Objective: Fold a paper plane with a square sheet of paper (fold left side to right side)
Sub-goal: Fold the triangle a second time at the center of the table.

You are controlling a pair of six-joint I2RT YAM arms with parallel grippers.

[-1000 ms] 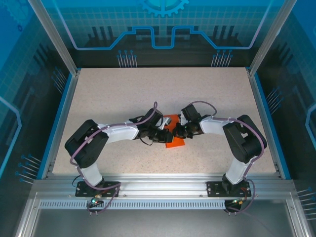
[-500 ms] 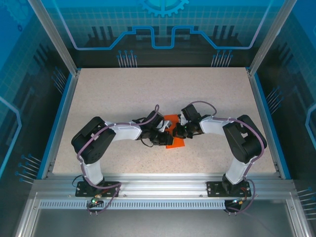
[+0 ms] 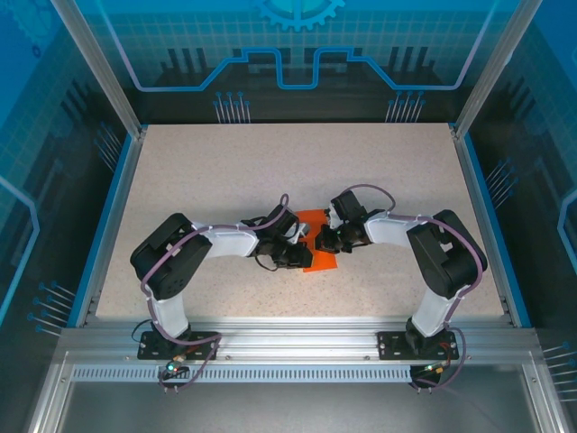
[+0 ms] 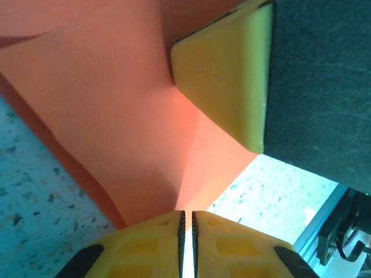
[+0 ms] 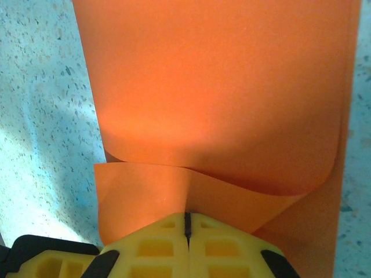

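Note:
The orange sheet of paper [image 3: 319,261] lies at the table's middle, partly lifted and curled between both grippers. In the left wrist view the paper [image 4: 116,104] rises as a creased sheet, and its lower point runs into my left gripper [image 4: 186,215], whose jaws are still closing, with a small gap between them. The right gripper's yellow finger [image 4: 232,75] presses at the paper's top right. In the right wrist view the paper [image 5: 220,81] curls over in two layers, and my right gripper [image 5: 187,217] is shut on the near edge. From above, the left gripper [image 3: 301,245] and right gripper [image 3: 324,242] nearly meet.
The speckled tabletop [image 3: 216,180] stretches wide behind and to both sides of the paper. A blue rim [image 3: 106,225] and metal frame posts bound the table. The aluminium rail [image 3: 288,336] with both arm bases runs along the near edge.
The left arm's elbow has swung to the right and its gripper has sunk lower over the paper. The right arm has barely moved.

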